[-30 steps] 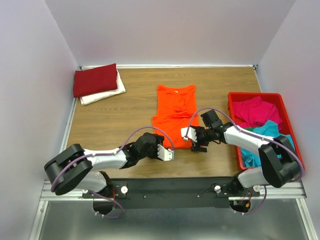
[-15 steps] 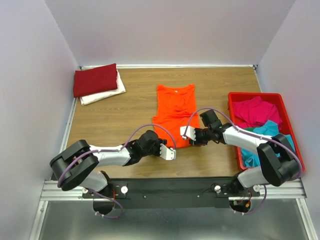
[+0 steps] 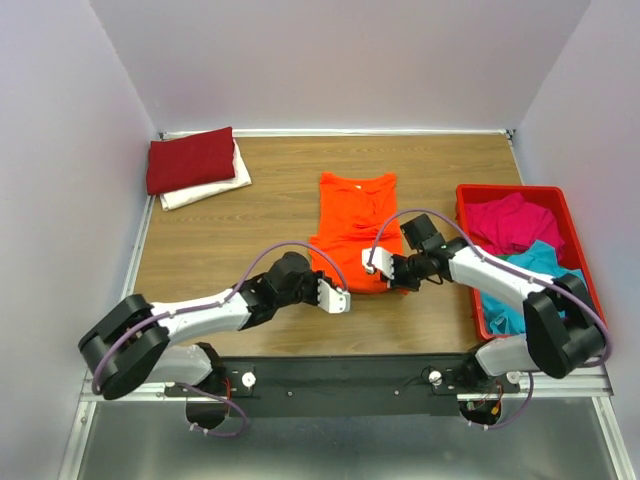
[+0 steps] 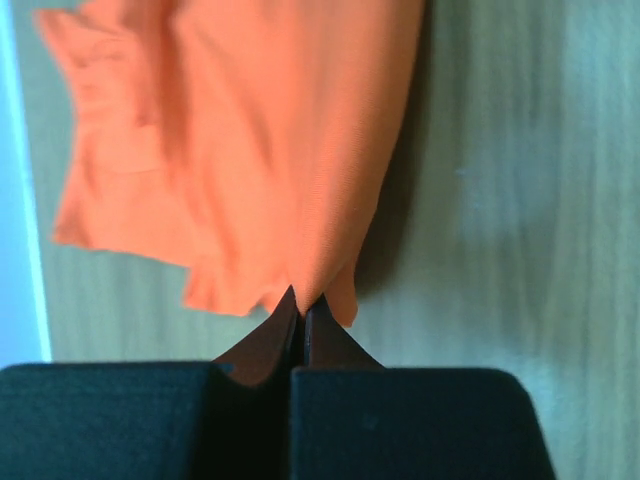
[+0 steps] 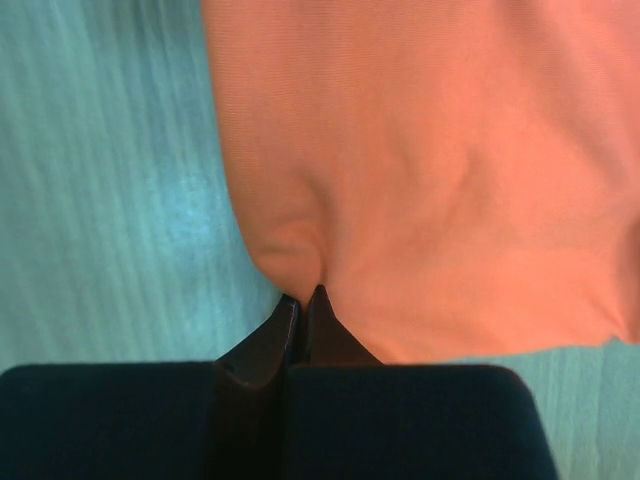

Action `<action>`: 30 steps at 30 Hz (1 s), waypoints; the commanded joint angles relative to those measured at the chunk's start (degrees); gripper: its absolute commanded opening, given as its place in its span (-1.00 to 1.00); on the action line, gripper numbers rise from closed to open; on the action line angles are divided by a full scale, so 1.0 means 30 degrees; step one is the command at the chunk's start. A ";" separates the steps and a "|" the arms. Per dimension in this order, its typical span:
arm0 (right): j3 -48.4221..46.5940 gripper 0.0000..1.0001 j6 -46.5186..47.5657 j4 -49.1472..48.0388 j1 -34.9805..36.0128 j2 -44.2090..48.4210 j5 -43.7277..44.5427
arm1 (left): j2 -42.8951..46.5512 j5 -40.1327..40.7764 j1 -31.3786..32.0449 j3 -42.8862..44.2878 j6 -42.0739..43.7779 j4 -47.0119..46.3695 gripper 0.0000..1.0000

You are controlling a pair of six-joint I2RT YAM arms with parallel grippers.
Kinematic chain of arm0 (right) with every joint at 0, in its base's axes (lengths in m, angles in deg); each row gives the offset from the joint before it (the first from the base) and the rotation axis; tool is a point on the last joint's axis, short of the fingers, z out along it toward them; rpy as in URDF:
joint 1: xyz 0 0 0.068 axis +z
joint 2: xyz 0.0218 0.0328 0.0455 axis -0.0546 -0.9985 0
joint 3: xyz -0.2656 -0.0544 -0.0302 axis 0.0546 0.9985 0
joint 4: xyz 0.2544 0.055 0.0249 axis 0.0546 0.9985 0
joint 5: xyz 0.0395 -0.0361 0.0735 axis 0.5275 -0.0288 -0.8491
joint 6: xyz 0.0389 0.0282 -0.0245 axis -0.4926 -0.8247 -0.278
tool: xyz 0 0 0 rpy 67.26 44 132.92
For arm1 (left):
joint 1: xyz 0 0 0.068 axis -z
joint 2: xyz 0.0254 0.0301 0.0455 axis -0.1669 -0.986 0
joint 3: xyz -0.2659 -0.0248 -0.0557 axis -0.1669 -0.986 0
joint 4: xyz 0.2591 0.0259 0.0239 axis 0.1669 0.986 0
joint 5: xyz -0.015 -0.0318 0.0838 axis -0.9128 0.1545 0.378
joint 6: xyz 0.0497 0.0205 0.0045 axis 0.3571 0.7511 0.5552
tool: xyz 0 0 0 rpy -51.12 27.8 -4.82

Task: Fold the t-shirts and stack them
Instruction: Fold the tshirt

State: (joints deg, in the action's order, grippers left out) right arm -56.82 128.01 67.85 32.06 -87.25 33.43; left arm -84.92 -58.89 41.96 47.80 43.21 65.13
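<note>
The bright orange t-shirt (image 3: pixel 352 225) lies lengthwise on the table's middle, collar at the far end. My left gripper (image 3: pixel 340 298) is shut on its near left hem corner; the wrist view shows orange cloth (image 4: pixel 260 150) pinched between the fingertips of the left gripper (image 4: pixel 303 300). My right gripper (image 3: pixel 375 262) is shut on the near right hem, where the orange cloth (image 5: pixel 440 160) puckers at the tips of the right gripper (image 5: pixel 305 295). A folded dark red t-shirt (image 3: pixel 190 158) rests on a folded white t-shirt (image 3: pixel 215 186) at the far left. Magenta (image 3: pixel 510 222) and teal (image 3: pixel 530 265) t-shirts lie crumpled in the tray.
The rigid red plastic tray (image 3: pixel 466 200) stands along the right side of the table. Purple walls close in the far and side edges. A metal rail (image 3: pixel 340 378) carrying both arm bases runs along the near edge.
Both grippers went from open to shut on the orange t-shirt's near hem. The near hem has lifted and shifted a little toward the far side, bunching the cloth.
</note>
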 commanded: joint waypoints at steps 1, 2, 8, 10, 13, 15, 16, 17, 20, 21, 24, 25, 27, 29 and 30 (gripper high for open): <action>-0.1475 -0.99 -0.1876 0.2081 0.0084 0.1784 -0.0458 | 0.1680 -0.0899 -0.0286 0.0921 0.0114 0.0847 -1.00; -0.1738 -0.99 -0.2085 0.2198 0.0084 0.2078 -0.0429 | 0.1916 -0.0987 -0.0315 0.1068 0.0172 0.1023 -1.00; -0.4637 -0.99 -0.3550 0.3369 0.0084 0.2930 0.0069 | 0.3031 -0.1193 -0.0579 0.2679 0.0934 0.2166 -1.00; -0.5457 -0.99 -0.3843 0.3779 0.0084 0.2872 0.0245 | 0.3178 -0.1193 -0.0842 0.3351 0.1110 0.2516 -1.00; -0.6690 -0.99 -0.4341 0.4278 0.0055 0.2784 0.0449 | 0.3762 -0.1339 -0.1164 0.3968 0.1374 0.2869 -1.00; -0.7247 -0.99 -0.4459 0.4542 0.0084 0.2754 0.0479 | 0.3998 -0.1515 -0.1282 0.4174 0.1579 0.3016 -1.00; -0.7335 -0.99 -0.4460 0.4630 0.0084 0.2754 0.0596 | 0.4173 -0.1573 -0.1398 0.4204 0.1637 0.3133 -1.00; -0.7394 -0.99 -0.4518 0.4659 0.0084 0.2754 0.0655 | 0.4378 -0.1632 -0.1457 0.4205 0.1725 0.3221 -1.00; -0.7483 -0.99 -0.4606 0.4806 0.0084 0.2812 0.0859 | 0.4788 -0.2012 -0.1662 0.4030 0.1726 0.3397 -1.00; -0.7483 -0.99 -0.4635 0.4835 0.0084 0.2813 0.0861 | 0.4848 -0.2071 -0.1692 0.3942 0.1697 0.3397 -1.00; -0.7512 -0.99 -0.4723 0.4923 0.0055 0.2784 0.1007 | 0.5170 -0.2393 -0.1780 0.3707 0.1551 0.3427 -1.00; -0.7541 -0.99 -0.4752 0.4923 0.0055 0.2813 0.1065 | 0.5200 -0.2481 -0.1809 0.3649 0.1463 0.3398 -1.00; -0.7571 -0.99 -0.4811 0.5011 0.0055 0.2813 0.1095 | 0.5375 -0.2802 -0.1810 0.3473 0.1316 0.3339 -1.00; -0.7600 -0.99 -0.4870 0.5099 0.0055 0.2871 0.1095 | 0.5492 -0.3183 -0.1810 0.3297 0.1199 0.3280 -1.00; -0.7600 -0.99 -0.4928 0.5157 0.0055 0.2959 0.1066 | 0.5522 -0.3243 -0.1839 0.3238 0.1198 0.3164 -1.00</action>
State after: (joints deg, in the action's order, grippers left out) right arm -77.96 114.54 81.01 32.06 -79.49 35.31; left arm -69.90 -64.96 36.85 58.42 47.47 75.23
